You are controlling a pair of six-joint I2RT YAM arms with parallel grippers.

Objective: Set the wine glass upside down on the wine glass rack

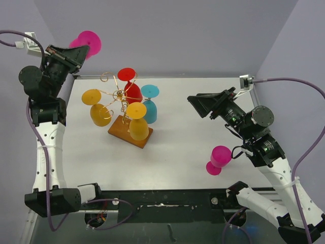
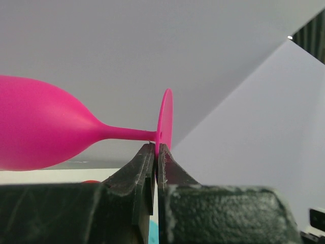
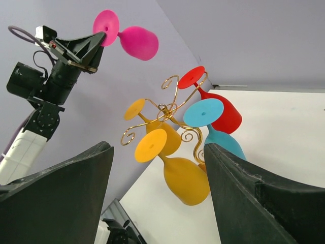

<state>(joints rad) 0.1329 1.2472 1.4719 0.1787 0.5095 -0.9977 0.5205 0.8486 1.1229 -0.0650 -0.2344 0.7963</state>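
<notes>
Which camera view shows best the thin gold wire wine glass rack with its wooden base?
The top external view: the whole gold wire rack and its wooden base show there. The right wrist view shows its curled arms from above, hardly the base. The left wrist view does not show it.

On the table (image 1: 193, 145), the wine glass rack (image 1: 121, 129) stands well left of a wine glass (image 1: 219, 157).

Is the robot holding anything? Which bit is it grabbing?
The left gripper pinches the bright pink wine glass by the rim of its round foot. The right gripper is open and holds nothing.
</notes>
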